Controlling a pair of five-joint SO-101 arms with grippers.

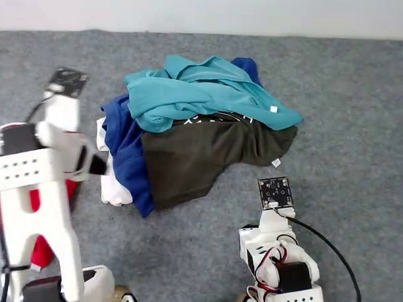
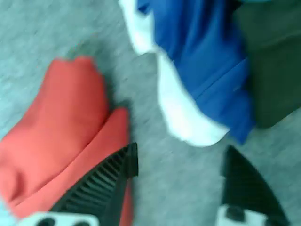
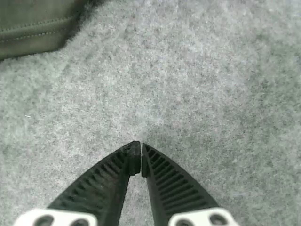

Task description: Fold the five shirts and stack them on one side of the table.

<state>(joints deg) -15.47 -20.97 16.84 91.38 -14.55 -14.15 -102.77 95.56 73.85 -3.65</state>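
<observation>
The left pincer [image 2: 181, 155] stands spread wide above the grey felt-like table cover [image 2: 56, 28], pinching nothing. A crumpled red cloth shirt [image 2: 61, 122] lies just beside one of its fingers, apart from the heap. Ahead of the gap lies the rounded edge of a white cotton shirt [image 2: 181, 113], its length running away from the pincer rather than across it, with a royal-blue shirt [image 2: 207, 61] lapped over it. A teal shirt [image 1: 197, 91] tops the heap, over a dark olive shirt [image 3: 33, 23]. The right pincer [image 3: 141, 150] is pressed together over bare cover, with the olive hem ahead and off to one side. I judge the left arm nearer to the loose shirts, the red one closest of all
</observation>
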